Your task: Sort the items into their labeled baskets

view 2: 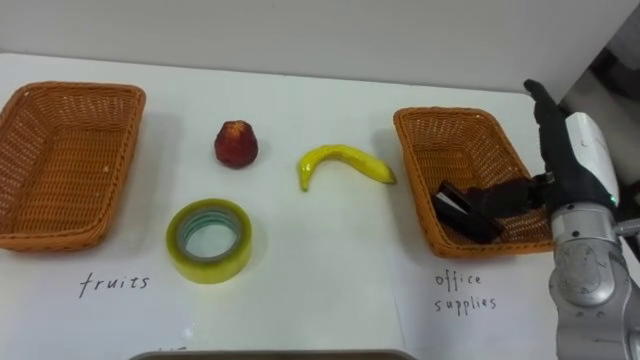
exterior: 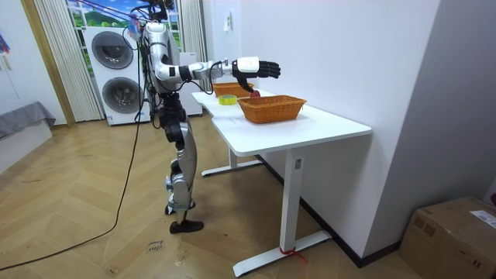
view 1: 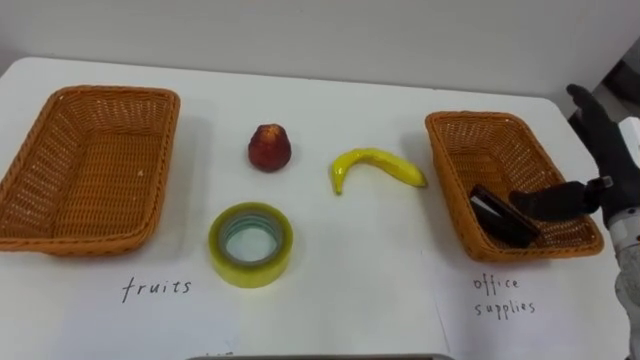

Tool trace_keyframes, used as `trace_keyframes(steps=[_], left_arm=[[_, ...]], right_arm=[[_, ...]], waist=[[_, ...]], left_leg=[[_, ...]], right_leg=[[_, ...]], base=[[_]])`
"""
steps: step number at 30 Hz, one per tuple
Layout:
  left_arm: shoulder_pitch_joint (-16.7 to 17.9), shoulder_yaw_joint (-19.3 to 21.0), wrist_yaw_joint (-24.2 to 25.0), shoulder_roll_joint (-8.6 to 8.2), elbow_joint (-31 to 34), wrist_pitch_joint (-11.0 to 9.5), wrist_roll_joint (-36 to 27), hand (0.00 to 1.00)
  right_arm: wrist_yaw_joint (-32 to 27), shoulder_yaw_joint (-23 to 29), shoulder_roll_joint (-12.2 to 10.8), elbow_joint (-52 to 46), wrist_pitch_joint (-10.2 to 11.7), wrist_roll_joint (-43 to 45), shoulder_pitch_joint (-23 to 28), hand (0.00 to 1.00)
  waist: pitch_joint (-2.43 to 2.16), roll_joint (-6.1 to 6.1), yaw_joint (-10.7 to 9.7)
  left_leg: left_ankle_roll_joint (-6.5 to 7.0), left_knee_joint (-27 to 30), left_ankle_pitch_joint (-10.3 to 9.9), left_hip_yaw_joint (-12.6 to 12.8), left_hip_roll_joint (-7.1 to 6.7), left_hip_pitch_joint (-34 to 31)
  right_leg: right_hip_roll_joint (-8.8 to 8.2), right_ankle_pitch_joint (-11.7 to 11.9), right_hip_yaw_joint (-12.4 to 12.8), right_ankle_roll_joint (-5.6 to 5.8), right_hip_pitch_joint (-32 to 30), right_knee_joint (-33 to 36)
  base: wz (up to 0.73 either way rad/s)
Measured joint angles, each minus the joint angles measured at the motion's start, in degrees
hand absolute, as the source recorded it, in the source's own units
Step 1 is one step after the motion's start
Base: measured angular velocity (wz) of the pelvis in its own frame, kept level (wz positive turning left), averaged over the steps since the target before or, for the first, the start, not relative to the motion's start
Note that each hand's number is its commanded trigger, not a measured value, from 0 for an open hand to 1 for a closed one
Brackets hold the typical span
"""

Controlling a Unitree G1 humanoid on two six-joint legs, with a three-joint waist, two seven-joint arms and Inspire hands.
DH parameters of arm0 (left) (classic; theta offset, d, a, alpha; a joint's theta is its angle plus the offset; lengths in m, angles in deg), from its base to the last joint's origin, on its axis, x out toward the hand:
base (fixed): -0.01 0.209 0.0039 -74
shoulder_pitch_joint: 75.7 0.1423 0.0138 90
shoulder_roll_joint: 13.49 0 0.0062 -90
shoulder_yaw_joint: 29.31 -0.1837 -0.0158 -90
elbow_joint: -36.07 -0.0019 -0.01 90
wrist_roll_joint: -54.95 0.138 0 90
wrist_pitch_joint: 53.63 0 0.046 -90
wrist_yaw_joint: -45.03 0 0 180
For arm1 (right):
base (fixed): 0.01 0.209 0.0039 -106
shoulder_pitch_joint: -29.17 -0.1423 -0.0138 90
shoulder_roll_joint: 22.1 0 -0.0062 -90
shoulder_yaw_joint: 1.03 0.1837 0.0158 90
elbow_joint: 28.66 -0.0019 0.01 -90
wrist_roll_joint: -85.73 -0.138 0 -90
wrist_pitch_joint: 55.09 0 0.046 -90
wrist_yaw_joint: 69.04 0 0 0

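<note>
Right hand [view 2: 578,155] relaxed, fingers straight, grasping nothing; thumb partly hides a flat black item [view 2: 460,208], kind unclear, lying in right wicker basket [view 2: 445,112]; handwritten "office supplies" below it, "fruits" below left basket [view 2: 70,150]; red fruit [view 2: 236,143], banana [view 2: 345,160], glossy yellow tape roll [view 2: 208,240] on white table [view 2: 300,290] between

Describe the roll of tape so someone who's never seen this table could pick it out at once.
On the white table, look between the left basket and the right basket, toward the near edge. The roll of tape lies flat there, in front of the red fruit, beside a handwritten label. It is the only ring, yellow-green with a hollow middle.
</note>
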Motion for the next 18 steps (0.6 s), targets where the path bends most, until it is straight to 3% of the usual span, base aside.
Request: trace_keyframes(steps=[18], left_arm=[[-0.31, -0.05, 0.04, 0.52, -0.07, -0.06, 0.05, 0.00]], right_arm=[[0.98, -0.63, 0.00, -0.23, 0.05, -3.17, -0.32, 0.00]], waist=[[0.07, -0.26, 0.85]], left_leg=[[0.00, -0.06, 0.00, 0.07, 0.00, -0.40]], right_leg=[[0.02, -0.03, 0.09, 0.02, -0.06, 0.00]], base=[[0.00]])
